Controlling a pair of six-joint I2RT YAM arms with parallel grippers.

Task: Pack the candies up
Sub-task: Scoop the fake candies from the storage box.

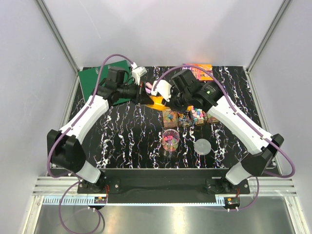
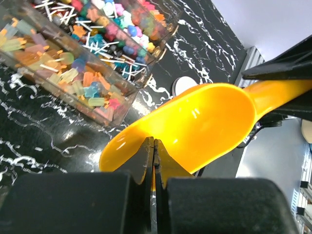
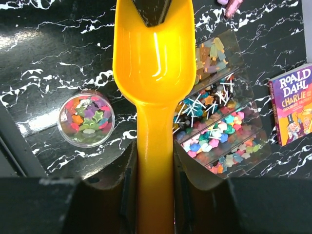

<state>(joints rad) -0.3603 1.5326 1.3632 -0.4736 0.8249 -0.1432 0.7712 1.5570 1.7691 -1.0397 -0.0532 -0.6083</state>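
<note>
Right wrist: R pincer (image 3: 155,163) clamped on scoop (image 3: 153,63) handle, L pincer (image 3: 155,12) shut, tips in bowl; candies (image 3: 214,141) tray (image 3: 236,58), cup (image 3: 59,119) either side.

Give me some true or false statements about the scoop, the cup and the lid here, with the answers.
1. The scoop is empty. True.
2. The right fingers hold the scoop by its handle. True.
3. The cup has nothing in it. False: it holds candies.
4. The lid is on the cup. False: it lies on the table beside the cup.
5. The left fingers are shut, with their tips in the scoop's bowl. True.
</note>
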